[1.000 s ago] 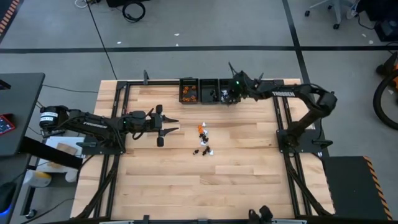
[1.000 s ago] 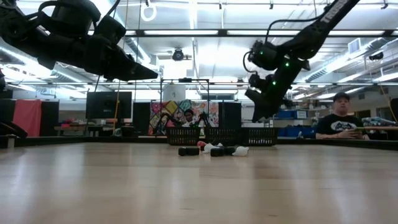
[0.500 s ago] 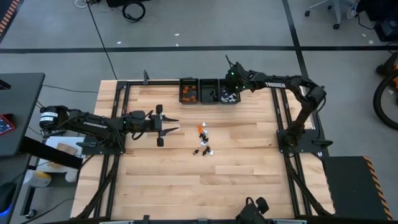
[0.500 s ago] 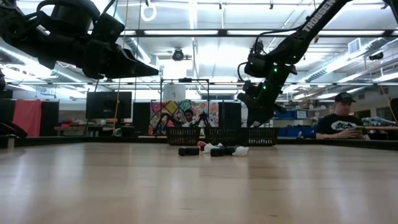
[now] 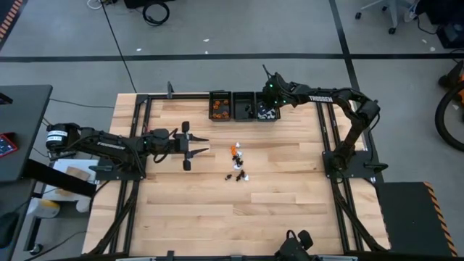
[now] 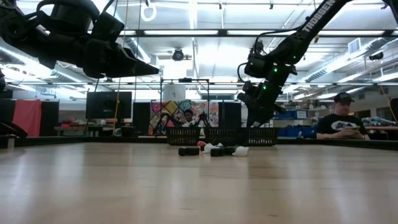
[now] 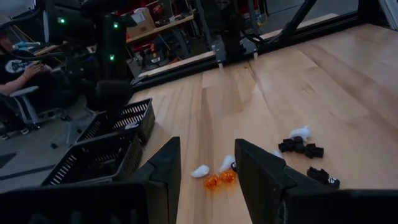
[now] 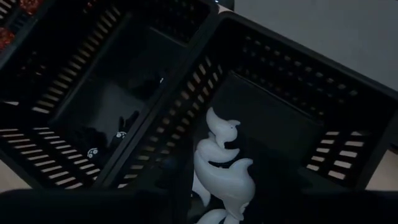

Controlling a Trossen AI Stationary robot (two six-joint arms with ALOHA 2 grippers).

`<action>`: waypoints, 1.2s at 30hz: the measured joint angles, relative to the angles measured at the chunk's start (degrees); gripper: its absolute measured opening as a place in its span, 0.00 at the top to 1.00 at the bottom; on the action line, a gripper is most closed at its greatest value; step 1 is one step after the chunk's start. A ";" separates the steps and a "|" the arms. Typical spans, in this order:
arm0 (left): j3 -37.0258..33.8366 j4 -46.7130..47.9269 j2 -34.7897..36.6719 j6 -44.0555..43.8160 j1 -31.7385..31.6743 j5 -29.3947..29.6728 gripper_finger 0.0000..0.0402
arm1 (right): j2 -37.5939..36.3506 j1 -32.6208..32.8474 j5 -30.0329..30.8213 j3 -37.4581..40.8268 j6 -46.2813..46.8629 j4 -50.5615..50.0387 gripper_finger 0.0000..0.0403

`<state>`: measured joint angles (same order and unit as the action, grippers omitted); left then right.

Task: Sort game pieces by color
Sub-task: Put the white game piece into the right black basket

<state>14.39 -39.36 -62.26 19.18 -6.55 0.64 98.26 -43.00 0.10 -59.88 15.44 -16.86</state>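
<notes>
Pieces [image 5: 236, 164] lie loose at the high view's centre; others are binned at top centre. We judge them light, rigid and slippery, best pinched across the body. Left gripper [image 5: 197, 146] hangs open, empty; right gripper [image 5: 267, 106] over the white bin [image 8: 292, 118], grip unclear.

The game pieces [image 5: 236, 163] on the worktop [image 5: 217, 210] are orange, black and white, and the worktop is light brown wood with stripes. The three bins [image 5: 244, 106] are black, with orange pieces in one and white pieces [image 8: 221, 171] in another. Both arms are dark.
</notes>
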 joint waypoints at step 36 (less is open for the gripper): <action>-0.02 0.88 0.00 -0.98 0.02 -0.07 0.68 | 3.65 43.48 15.41 22.24 3.19 42.45 0.43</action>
<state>14.37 -38.48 -62.26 18.20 -6.52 0.58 101.90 0.48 15.51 -37.64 18.63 25.59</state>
